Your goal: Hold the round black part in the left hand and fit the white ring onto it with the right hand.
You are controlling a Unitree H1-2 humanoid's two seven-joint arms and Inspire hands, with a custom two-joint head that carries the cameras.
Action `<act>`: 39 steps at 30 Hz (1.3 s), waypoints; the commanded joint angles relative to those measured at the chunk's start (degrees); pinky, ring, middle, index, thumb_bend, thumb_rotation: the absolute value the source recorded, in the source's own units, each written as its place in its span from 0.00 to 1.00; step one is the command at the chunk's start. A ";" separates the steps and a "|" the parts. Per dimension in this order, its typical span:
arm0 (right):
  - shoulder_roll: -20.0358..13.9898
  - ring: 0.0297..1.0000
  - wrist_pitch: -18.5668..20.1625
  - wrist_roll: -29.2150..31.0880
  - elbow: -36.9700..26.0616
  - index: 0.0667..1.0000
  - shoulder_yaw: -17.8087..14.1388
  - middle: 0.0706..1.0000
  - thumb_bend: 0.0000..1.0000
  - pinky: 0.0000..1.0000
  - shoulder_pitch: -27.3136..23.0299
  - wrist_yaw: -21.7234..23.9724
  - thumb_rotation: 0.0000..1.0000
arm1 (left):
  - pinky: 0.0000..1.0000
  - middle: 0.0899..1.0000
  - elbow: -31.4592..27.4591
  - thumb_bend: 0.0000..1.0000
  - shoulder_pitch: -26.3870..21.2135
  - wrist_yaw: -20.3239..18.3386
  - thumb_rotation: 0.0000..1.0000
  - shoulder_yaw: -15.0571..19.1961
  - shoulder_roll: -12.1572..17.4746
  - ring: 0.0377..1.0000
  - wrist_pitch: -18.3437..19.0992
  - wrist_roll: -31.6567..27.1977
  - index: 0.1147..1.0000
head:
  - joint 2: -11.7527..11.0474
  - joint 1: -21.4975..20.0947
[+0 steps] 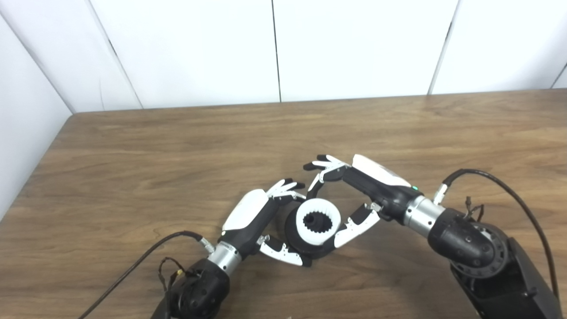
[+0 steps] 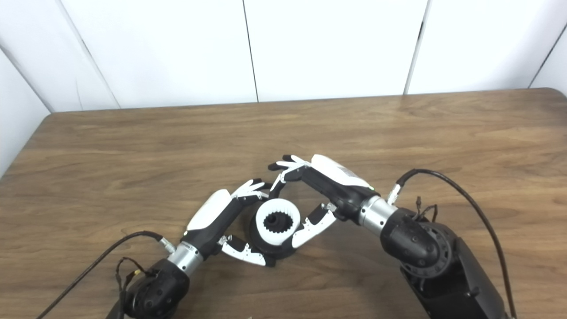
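Observation:
The round black part (image 1: 310, 251) rests low over the table near the front middle. The white toothed ring (image 1: 317, 205) is held just above it, off-centre and not yet seated. My left hand (image 1: 253, 215) is shut on the black part from the left, fingers behind it and thumb in front. My right hand (image 1: 370, 182) comes in from the right; its thumb presses the ring's right side and one finger touches the ring's far edge, while the other fingers spread above. The same shows in the right eye view, with the ring (image 2: 279, 205) between both hands.
The wooden table (image 1: 177, 150) ends at a white panelled wall behind and at an edge on the left. Black cables (image 1: 509, 190) loop from both forearms over the table near the front.

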 commanded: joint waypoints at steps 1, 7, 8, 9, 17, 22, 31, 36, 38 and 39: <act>0.98 1.00 -2.62 -0.38 -0.19 0.45 -0.29 0.90 0.52 1.00 -2.21 -1.60 0.16 | 0.89 0.91 -0.07 0.79 -0.05 -1.82 0.17 -0.75 0.31 0.98 1.42 0.61 0.56 | 0.10 0.08; 1.79 1.00 -3.65 -0.29 0.99 0.45 -0.83 0.91 0.52 1.00 -2.40 -2.23 0.16 | 0.90 0.91 0.08 0.79 -0.05 -1.89 0.19 -0.91 0.30 0.98 1.59 0.77 0.56 | 0.16 0.17; 1.87 1.00 -3.90 -0.28 1.31 0.45 -0.89 0.91 0.52 1.00 -2.44 -2.38 0.16 | 0.90 0.91 0.01 0.79 -0.01 -1.73 0.19 -0.94 0.27 0.98 1.54 0.98 0.56 | 0.09 0.14; 1.92 1.00 -4.12 -0.32 1.62 0.45 -0.94 0.90 0.52 1.00 -2.47 -2.51 0.16 | 0.89 0.91 -0.03 0.80 0.04 -1.61 0.19 -0.94 0.25 0.98 1.46 1.07 0.56 | 0.09 0.14; 2.31 1.00 -4.72 -0.99 2.66 0.45 -1.17 0.90 0.52 1.00 -2.54 -3.01 0.16 | 0.90 0.91 -0.27 0.79 0.07 -1.87 0.19 -1.04 0.34 0.98 1.70 1.08 0.57 | 0.14 0.23; 2.27 1.00 -5.57 -1.48 3.07 0.45 -1.03 0.90 0.52 1.00 -2.56 -3.00 0.16 | 0.90 0.91 -0.54 0.80 0.03 -1.80 0.18 -1.00 0.31 0.98 1.77 0.82 0.57 | 0.14 0.23; 1.95 1.00 -5.54 -2.07 3.18 0.45 -1.02 0.90 0.52 1.00 -1.91 -2.49 0.16 | 0.89 0.90 -0.80 0.80 -0.22 -1.51 0.18 -1.20 0.26 0.98 2.13 0.89 0.55 | 0.14 0.23; 1.67 1.00 -5.68 -2.71 3.18 0.45 -0.74 0.90 0.52 1.00 -1.78 -2.17 0.16 | 0.89 0.90 -1.03 0.80 -0.34 -1.64 0.18 -1.13 0.39 0.98 2.21 0.72 0.56 | 0.61 0.52; 1.66 1.00 -5.62 -2.82 3.14 0.45 -0.68 0.90 0.52 1.00 -1.69 -2.06 0.16 | 0.89 0.90 -1.12 0.80 -0.34 -1.58 0.18 -1.12 0.44 0.97 2.26 0.85 0.56 | 0.61 0.52; 1.67 1.00 -5.60 -2.86 3.14 0.45 -0.66 0.90 0.52 1.00 -1.63 -2.01 0.16 | 0.89 0.91 -1.19 0.80 -0.34 -1.62 0.18 -1.11 0.45 0.98 2.38 0.91 0.56 | 0.61 0.52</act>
